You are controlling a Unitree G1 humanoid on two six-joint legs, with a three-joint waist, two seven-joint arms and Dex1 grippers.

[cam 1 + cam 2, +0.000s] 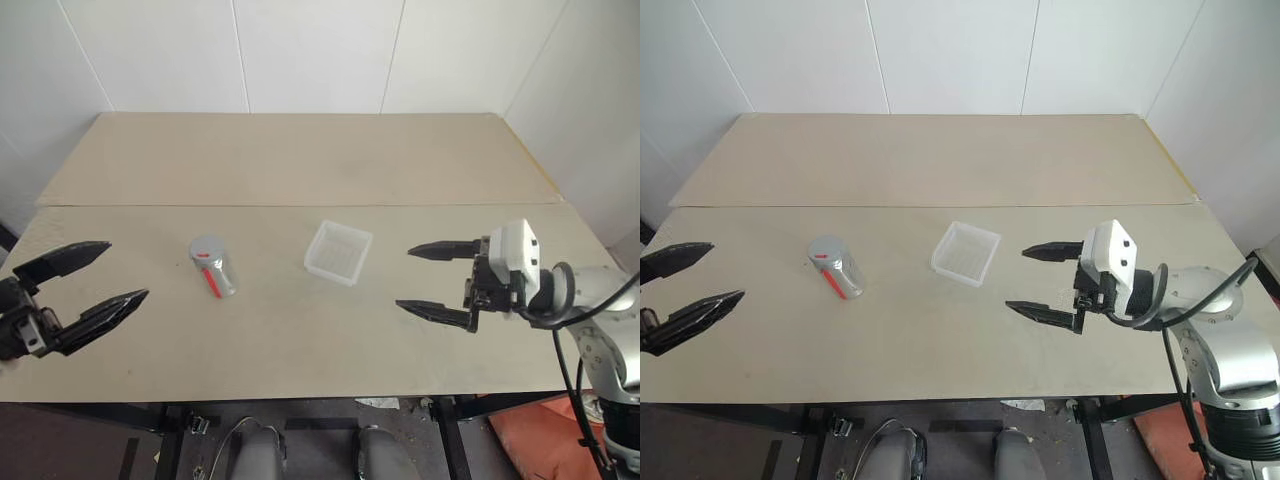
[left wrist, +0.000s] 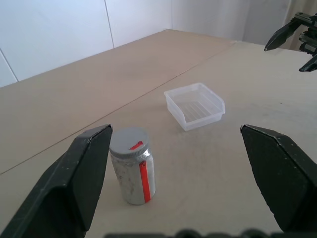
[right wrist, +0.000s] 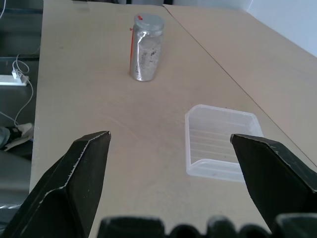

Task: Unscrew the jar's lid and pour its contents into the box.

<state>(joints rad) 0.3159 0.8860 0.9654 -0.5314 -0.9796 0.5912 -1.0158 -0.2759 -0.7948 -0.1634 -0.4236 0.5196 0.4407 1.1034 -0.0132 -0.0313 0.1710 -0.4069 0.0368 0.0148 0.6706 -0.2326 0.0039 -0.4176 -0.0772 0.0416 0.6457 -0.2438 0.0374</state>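
A: Where is the jar (image 1: 213,266)?

B: Left of centre in the head view, upright on the pale table (image 1: 300,160), with its grey lid (image 1: 206,247) still screwed on and a red stripe down its side. Its clear wall looks speckled inside; I cannot make out the contents as separate bits.

A: And the box (image 1: 338,252)?

B: Just right of centre in the frame, near the jar but apart from it, sitting flat. It looks empty, only its ribbed floor showing.

A: The arms?

B: The left gripper (image 1: 92,280) sits at the lower left edge of the frame, pointing toward the jar, fingers spread wide, holding nothing. The right gripper (image 1: 430,280) is at the right, pointing left toward the box, fingers equally wide, also empty. Both hover clear of the jar and the box.
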